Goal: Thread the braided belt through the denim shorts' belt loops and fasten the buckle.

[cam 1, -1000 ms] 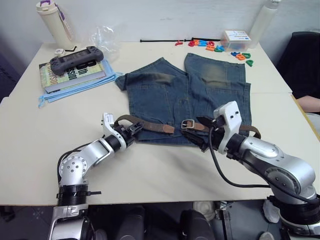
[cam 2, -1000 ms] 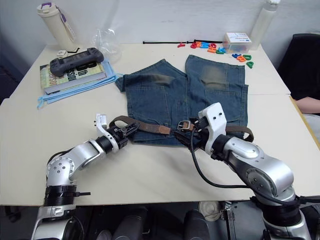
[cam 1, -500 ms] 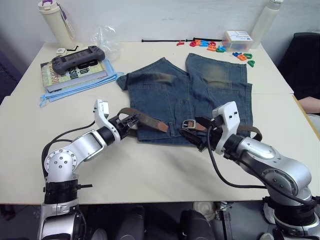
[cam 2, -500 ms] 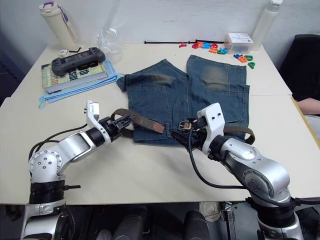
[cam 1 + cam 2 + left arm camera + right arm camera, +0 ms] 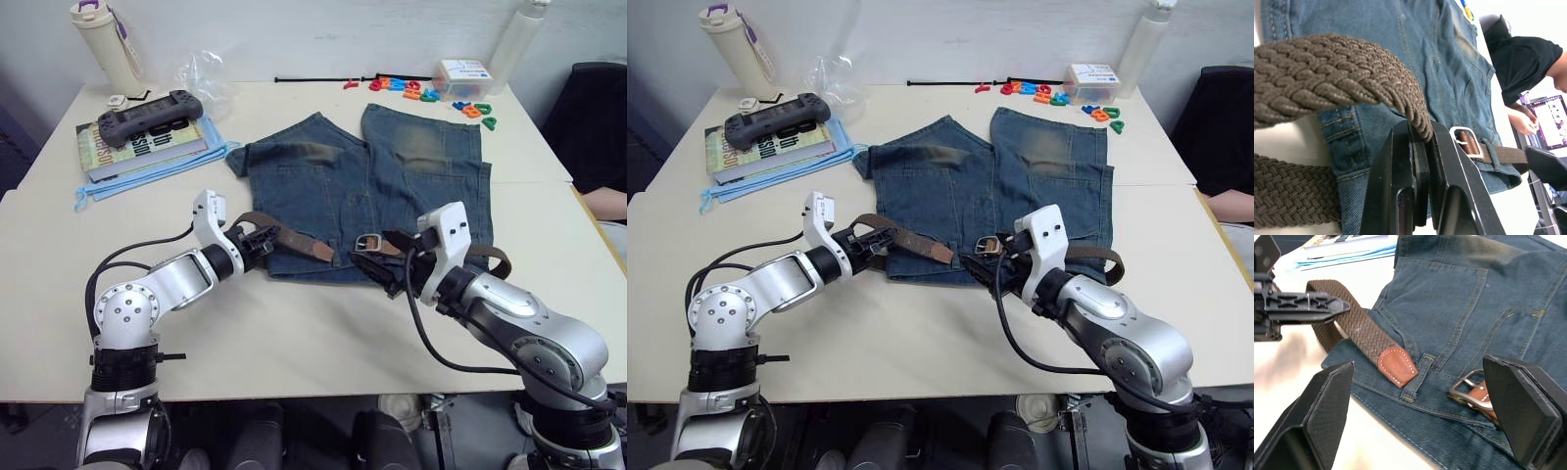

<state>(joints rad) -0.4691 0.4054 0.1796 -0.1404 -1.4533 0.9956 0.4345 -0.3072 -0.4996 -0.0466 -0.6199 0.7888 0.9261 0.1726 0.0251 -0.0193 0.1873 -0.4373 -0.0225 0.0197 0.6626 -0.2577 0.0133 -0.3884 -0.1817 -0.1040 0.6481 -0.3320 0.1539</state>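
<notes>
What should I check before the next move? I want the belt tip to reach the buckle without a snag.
1. Left gripper fingers shut on the braided belt: ok.
2. Right gripper open, holding nothing: ok.
3. Tan leather tip free and lying on the denim shorts, next to a belt loop: ok.
4. Tip through the buckle: not ok, the two lie apart.
5. Belt passed through the loops round the back of the waistband: cannot tell.
6. Slack: the belt bows out in a loop off the shorts' edge by the left gripper: not ok.
</notes>
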